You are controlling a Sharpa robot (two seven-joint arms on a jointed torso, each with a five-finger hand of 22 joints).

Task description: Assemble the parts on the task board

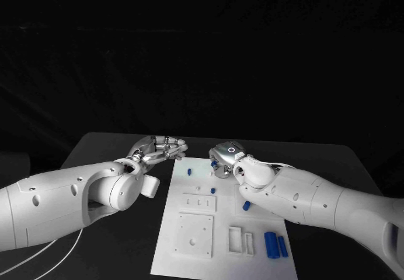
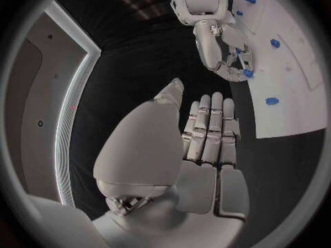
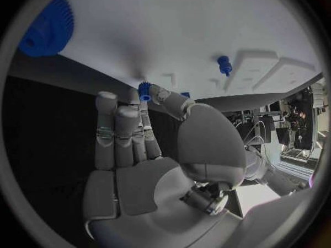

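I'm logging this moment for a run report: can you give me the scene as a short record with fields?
board: white task board in the middle of the black table
left hand: left hand over the table beside the board, fingers partly curled, holds nothing
right hand: right hand above the board's far end, pinches a small blue part
loose parts: two blue pegs side by side near the board's near right corner

You are looking at a robotics lab or test cell: a black table backed by black drape, a white task board with raised fixtures, and cabled equipment stacked at the room's edge.
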